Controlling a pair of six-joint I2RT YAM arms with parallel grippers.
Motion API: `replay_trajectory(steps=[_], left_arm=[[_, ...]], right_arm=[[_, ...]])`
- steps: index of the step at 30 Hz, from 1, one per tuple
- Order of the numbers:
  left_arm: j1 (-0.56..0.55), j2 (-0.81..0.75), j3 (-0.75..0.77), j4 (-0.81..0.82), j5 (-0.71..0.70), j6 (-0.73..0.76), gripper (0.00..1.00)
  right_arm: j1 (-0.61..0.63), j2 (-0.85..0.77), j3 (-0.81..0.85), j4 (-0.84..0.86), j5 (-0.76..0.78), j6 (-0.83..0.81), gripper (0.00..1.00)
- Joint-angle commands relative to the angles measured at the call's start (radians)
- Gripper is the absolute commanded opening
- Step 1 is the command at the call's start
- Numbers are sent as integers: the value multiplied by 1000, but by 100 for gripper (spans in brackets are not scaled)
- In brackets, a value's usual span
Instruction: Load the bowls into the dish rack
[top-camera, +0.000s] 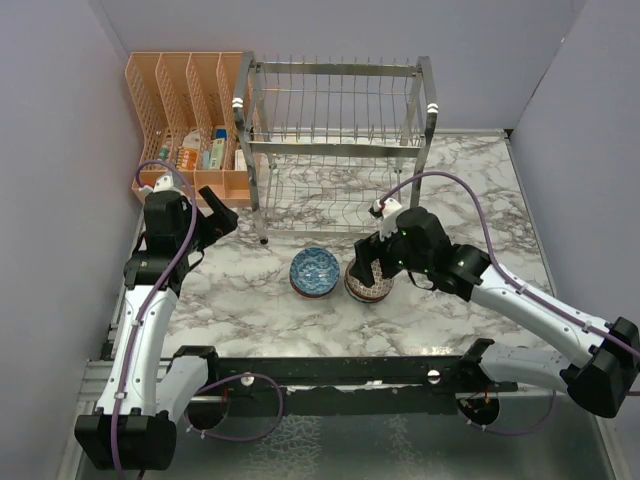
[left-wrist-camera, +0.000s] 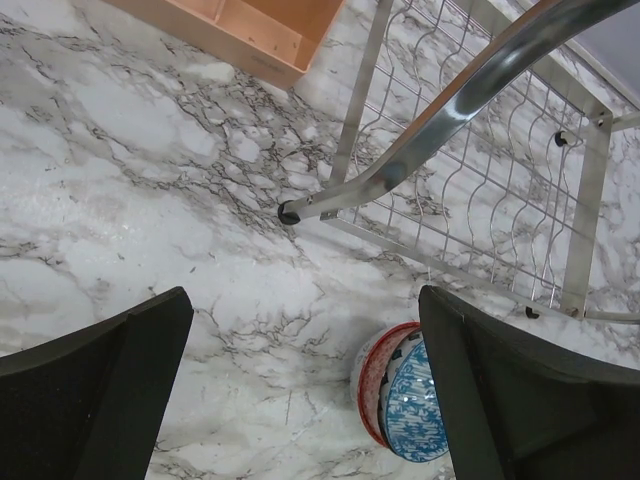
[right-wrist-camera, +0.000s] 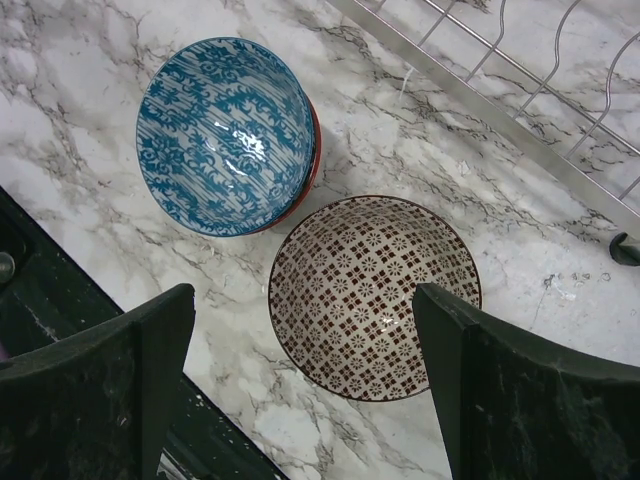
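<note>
Two stacks of bowls sat side by side, nearly touching, on the marbled table (top-camera: 250, 310) at mid-frame in the top view, just in front of the chrome dish rack (top-camera: 340, 140), which held none. The blue-patterned bowl (right-wrist-camera: 225, 135) lay to the left, with a reddish edge showing beneath its rim. The brown-red lattice bowl (right-wrist-camera: 375, 295) lay to the right.

The right gripper (right-wrist-camera: 300, 295) hung over the lattice bowl with its jaws spread wide on either side of it; contact could not be judged. The left gripper (left-wrist-camera: 305, 300), also spread wide and holding nothing, hovered left of centre near the rack's front foot.

In the upper left stood an orange mesh organiser (top-camera: 185, 100) holding small packets (top-camera: 205, 152), their print too small to read.
</note>
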Motion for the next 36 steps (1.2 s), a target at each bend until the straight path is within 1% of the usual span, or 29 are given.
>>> replay_trajectory(steps=[1,4,11,15,20,27,36], left_arm=[[5,0,30,3,-32,-5,99],[5,-7,11,32,-10,17,99],[5,-15,-66,143,100,117,99],[5,-23,-126,179,71,118,99],[5,-31,-162,181,33,126,99],[5,-40,-159,169,36,145,99],[5,-35,-177,175,20,155,99]], right_arm=[[9,20,8,-10,29,-1,90],[9,30,7,-15,45,5,90],[9,41,9,-34,83,24,88],[9,62,4,-46,90,34,86],[9,92,-16,-17,54,43,85],[28,145,-15,19,-14,47,81],[57,207,-33,44,-38,45,79]])
